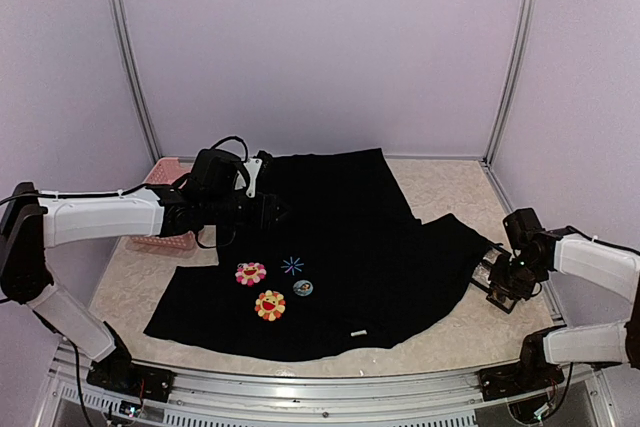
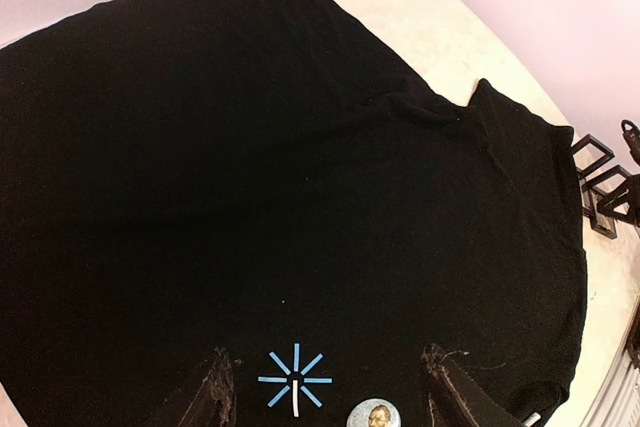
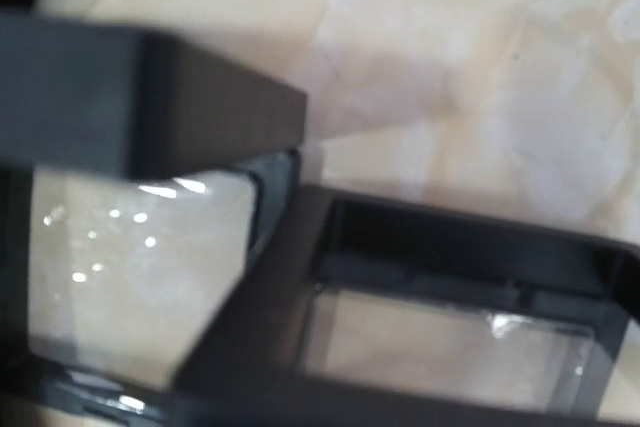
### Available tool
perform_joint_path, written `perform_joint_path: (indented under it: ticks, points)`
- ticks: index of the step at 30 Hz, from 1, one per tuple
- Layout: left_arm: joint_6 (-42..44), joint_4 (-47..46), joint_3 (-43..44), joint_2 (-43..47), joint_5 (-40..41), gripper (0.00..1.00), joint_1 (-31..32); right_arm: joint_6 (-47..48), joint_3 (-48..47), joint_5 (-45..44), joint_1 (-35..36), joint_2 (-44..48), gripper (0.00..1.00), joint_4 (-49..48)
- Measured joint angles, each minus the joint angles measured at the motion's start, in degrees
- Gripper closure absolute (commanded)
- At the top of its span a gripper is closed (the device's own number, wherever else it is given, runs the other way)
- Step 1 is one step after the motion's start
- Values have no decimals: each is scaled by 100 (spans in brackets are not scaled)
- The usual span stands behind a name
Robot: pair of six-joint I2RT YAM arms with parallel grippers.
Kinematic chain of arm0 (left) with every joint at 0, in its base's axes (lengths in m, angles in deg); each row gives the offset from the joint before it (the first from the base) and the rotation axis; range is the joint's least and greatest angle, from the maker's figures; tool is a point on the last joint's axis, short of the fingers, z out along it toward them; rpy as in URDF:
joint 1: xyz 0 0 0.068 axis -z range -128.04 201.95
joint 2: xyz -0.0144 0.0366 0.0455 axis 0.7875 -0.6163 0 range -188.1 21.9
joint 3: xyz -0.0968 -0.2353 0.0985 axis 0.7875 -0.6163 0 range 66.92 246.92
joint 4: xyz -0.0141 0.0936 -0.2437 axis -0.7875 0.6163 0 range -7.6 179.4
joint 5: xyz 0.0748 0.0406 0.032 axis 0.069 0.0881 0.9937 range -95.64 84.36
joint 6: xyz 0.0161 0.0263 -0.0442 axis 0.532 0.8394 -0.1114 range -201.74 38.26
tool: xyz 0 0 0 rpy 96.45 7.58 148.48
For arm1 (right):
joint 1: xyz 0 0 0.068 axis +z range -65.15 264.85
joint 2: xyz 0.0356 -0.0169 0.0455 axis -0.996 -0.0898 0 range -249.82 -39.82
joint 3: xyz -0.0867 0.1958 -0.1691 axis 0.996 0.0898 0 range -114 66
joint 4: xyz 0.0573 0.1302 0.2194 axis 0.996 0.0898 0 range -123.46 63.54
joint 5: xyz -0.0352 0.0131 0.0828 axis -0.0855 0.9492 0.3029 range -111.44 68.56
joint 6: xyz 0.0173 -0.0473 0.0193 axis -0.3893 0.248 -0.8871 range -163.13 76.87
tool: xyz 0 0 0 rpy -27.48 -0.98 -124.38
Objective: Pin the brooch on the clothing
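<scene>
The black T-shirt (image 1: 340,237) lies spread on the table, with a pink flower (image 1: 250,273), an orange-yellow flower (image 1: 270,305), a blue starburst (image 1: 292,265) and a white hem label (image 1: 357,332). The small round brooch (image 1: 303,288) lies on the shirt just in front and slightly right of the starburst. It also shows at the bottom edge of the left wrist view (image 2: 374,414). My left gripper (image 1: 275,209) hovers over the shirt behind the starburst (image 2: 295,382), open and empty (image 2: 330,392). My right gripper (image 1: 503,280) sits at a black-framed clear case (image 3: 450,317); its fingers do not show clearly.
A pink basket (image 1: 160,209) stands at the back left, partly behind the left arm. The black-framed case (image 1: 492,277) sits on the table at the shirt's right edge, also in the left wrist view (image 2: 600,182). Metal posts and purple walls enclose the table.
</scene>
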Motion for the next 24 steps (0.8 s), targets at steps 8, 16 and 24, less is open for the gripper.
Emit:
perform_joint_path:
  ticks: [8, 16, 24]
  points:
    - [0, 0, 0, 0, 0, 41, 0, -173, -37, 9, 299, 2, 44, 68]
    - [0, 0, 0, 0, -22, 41, -2, -393, -118, -181, 439, 72, 29, 350]
    - [0, 0, 0, 0, -57, 41, -2, -476, -105, -326, 444, -76, 23, 278]
